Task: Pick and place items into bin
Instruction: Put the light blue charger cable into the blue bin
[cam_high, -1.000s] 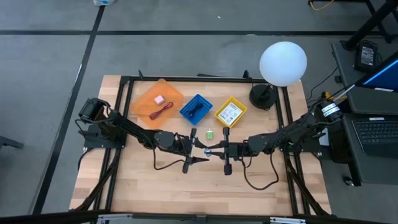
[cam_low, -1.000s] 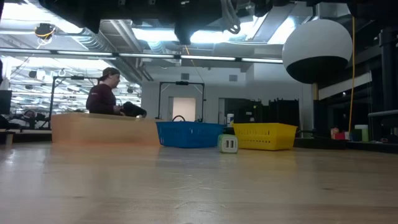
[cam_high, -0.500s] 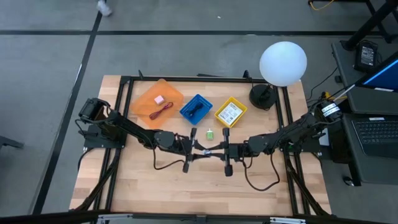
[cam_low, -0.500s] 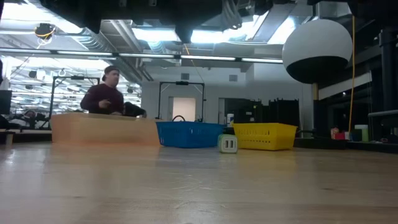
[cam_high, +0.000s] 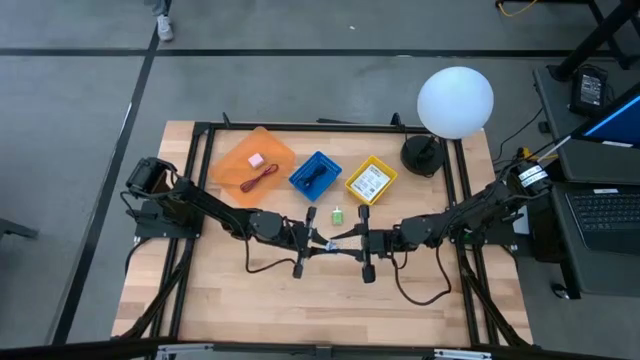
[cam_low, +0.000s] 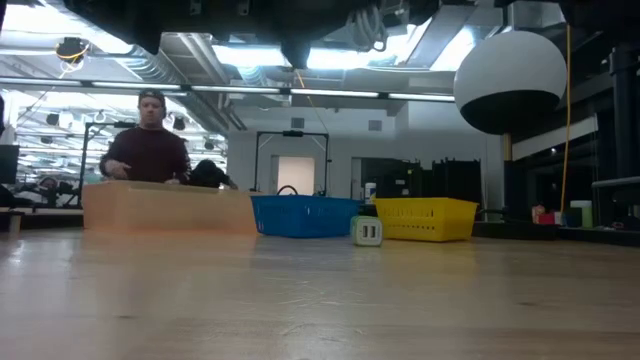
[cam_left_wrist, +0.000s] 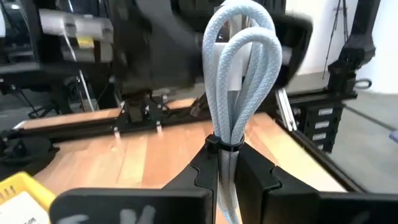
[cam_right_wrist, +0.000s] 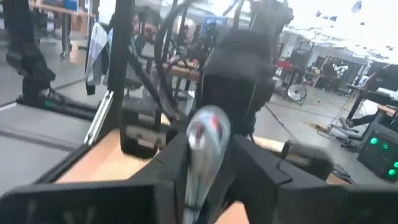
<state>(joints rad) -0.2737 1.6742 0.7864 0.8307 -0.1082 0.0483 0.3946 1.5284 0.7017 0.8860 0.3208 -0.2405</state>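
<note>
From above I see the bench (cam_high: 200, 300) with both arms stretched toward its middle, their grippers almost meeting. Along the far edge sit three bins: the orange bin (cam_high: 235, 160) holding the pink block (cam_high: 256, 159) and red cord (cam_high: 262, 179), the blue bin (cam_high: 316, 174) with the black coiled cable (cam_high: 316, 176), and the yellow bin (cam_high: 371, 180) with the white printed packet (cam_high: 371, 181). The tiny green piece (cam_high: 338, 214) stands on the bare wood just in front of the blue and yellow bins. My left gripper (cam_left_wrist: 225, 180) is clamped narrow on a pale grey-blue looped cord (cam_left_wrist: 239, 74), a folded bundle tied at the waist; its long axis runs straight out from the fingers, loops pointing away. My right gripper (cam_right_wrist: 200, 186) is opening to let go of the same cord, whose rounded end is still between its fingers. The held cord hangs above the bench's centre, between the two arms.
</note>
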